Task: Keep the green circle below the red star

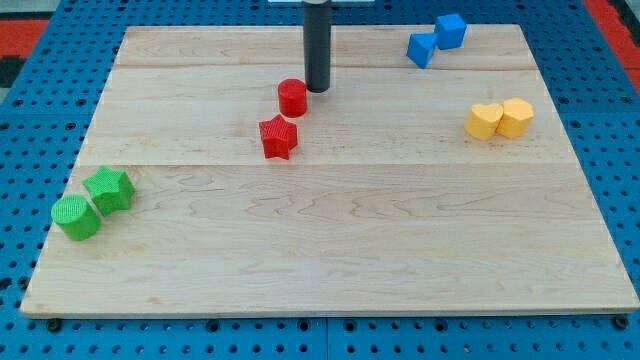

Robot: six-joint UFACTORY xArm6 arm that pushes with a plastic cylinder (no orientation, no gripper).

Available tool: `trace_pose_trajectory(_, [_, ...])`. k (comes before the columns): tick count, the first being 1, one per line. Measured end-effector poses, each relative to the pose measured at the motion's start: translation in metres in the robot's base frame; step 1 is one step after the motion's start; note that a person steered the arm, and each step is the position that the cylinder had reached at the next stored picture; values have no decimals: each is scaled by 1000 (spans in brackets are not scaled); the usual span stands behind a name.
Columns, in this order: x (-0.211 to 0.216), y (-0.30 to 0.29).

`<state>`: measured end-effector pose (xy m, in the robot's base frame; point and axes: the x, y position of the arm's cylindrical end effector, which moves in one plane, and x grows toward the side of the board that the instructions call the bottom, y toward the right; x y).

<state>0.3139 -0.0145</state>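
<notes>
The green circle lies near the board's left edge, low in the view, touching a green star up and to its right. The red star lies left of the board's middle, in the upper half. A red circle sits just above it. My tip stands just to the right of the red circle, close to or touching it, and above and right of the red star. The green circle is below and far left of the red star.
Two blue blocks sit together at the view's top right. Two yellow blocks sit together at the right. The wooden board rests on a blue pegboard surface.
</notes>
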Motion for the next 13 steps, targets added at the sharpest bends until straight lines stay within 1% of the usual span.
trace_pose_trajectory(2, [10,-27])
trace_pose_trajectory(3, [-16,-14])
trace_pose_trajectory(4, [-47,-52])
trace_pose_trajectory(5, [-32,-177])
trace_pose_trajectory(6, [48,-239])
trace_pose_trajectory(7, [123,-273])
trace_pose_trajectory(8, [187,-283])
trace_pose_trajectory(9, [209,-253])
trace_pose_trajectory(10, [232,-207])
trace_pose_trajectory(11, [255,-185])
trace_pose_trajectory(12, [265,-175])
trace_pose_trajectory(13, [246,-137])
